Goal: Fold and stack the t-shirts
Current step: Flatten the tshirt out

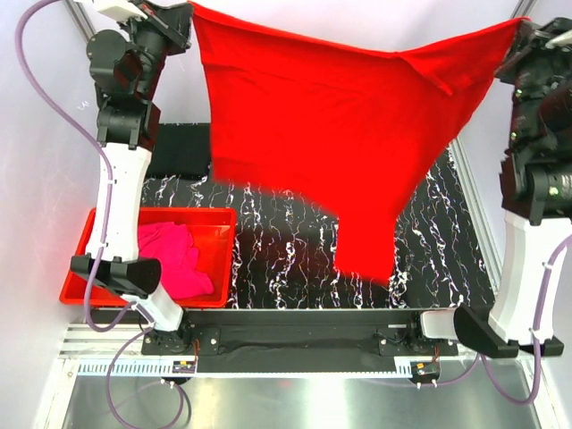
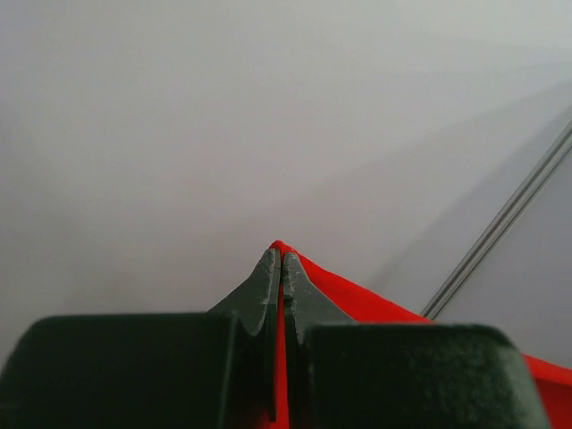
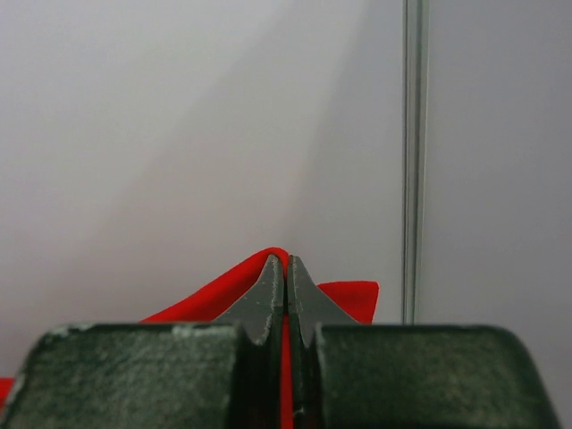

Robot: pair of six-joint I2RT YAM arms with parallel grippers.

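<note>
A bright red t-shirt (image 1: 331, 134) hangs spread in the air between my two raised arms, its lowest corner drooping toward the table. My left gripper (image 1: 185, 18) is shut on its upper left corner, with red cloth (image 2: 357, 299) pinched between the jaws (image 2: 282, 259). My right gripper (image 1: 523, 34) is shut on the upper right corner, and the red cloth (image 3: 214, 299) shows on both sides of the closed jaws (image 3: 286, 264). A magenta pink t-shirt (image 1: 174, 259) lies crumpled in the red bin. A black t-shirt (image 1: 183, 150) lies at the back left, partly hidden by the red one.
The red plastic bin (image 1: 85, 237) sits at the front left of the black marbled table (image 1: 286, 259), beside the left arm's base. White walls with metal posts (image 3: 413, 161) close in the back and sides.
</note>
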